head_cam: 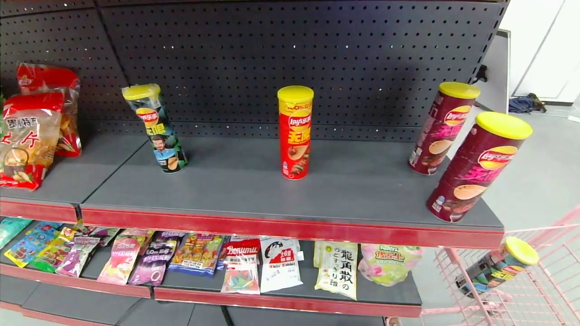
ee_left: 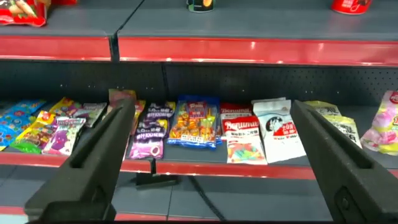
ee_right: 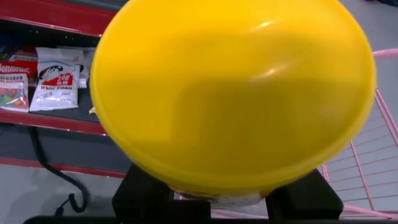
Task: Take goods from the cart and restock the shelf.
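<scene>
Beside pink cart (head_cam: 562,216), right gripper (ee_right: 221,196) clasps yellow-lidded can (head_cam: 496,267); left gripper (ee_left: 211,155) gapes empty.

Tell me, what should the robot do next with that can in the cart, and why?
Probably leave it there for now, and first put the can already held on the shelf. The right gripper seems to have another can clamped, lid toward the wrist camera, but this one rests tilted and low inside the pink wire walls, below the shelf, which has bare space to fill.

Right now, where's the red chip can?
Head view: the red chip can stands upright on the upper shelf, with the black can to its left, two maroon cans to its right.
</scene>
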You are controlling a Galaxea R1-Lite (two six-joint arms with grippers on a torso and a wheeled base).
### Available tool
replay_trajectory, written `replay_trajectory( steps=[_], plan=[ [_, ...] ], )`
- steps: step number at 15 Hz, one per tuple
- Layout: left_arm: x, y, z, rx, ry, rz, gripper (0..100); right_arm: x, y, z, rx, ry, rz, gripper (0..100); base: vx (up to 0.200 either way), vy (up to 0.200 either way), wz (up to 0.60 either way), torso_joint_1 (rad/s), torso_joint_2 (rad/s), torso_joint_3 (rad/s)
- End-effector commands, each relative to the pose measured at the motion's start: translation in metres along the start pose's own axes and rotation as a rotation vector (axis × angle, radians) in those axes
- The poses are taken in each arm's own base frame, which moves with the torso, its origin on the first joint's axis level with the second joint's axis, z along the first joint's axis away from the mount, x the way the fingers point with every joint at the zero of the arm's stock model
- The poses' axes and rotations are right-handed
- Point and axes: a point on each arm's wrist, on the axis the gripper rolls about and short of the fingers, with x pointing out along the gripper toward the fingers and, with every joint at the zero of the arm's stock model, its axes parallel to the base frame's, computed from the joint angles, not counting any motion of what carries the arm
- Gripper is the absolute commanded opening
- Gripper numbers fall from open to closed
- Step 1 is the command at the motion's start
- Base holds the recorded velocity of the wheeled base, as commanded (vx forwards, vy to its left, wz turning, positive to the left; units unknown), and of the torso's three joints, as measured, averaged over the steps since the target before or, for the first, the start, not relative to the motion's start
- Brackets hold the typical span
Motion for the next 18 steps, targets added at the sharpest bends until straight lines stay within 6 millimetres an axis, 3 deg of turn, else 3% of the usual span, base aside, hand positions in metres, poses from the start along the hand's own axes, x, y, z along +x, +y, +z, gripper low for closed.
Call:
replay_trajectory(
  steps=[1,7,15,16,18],
  plan=[
    [0.0,0.0,0.0,0.001,0.001,0.001,100,-0.004,0.0,-0.004,0.007,-0.034,-0.007,0,0.0,0.0,0.0,0.0,0.0,0.0],
    [0.0,0.0,0.0,0.0,0.001,0.001,100,-0.007,0.001,-0.01,0.014,-0.062,-0.007,0,0.2,0.0,0.0,-0.002,0.0,0.002],
    [0.0,-0.001,0.0,0.01,0.001,-0.035,100,-0.008,0.0,-0.009,0.023,-0.071,-0.005,0,0.0,0.0,0.0,0.0,0.0,0.0],
    [-0.001,-0.002,0.01,0.02,-0.024,-0.123,100,-0.007,0.001,-0.01,0.03,-0.064,0.001,0,0.0,0.0,0.0,0.0,0.0,0.0],
    [0.027,-0.001,0.126,-0.133,-0.001,-0.178,100,-0.007,0.002,-0.011,0.051,-0.064,0.061,0,0.0,0.0,0.0,0.0,0.0,0.0]
  ],
)
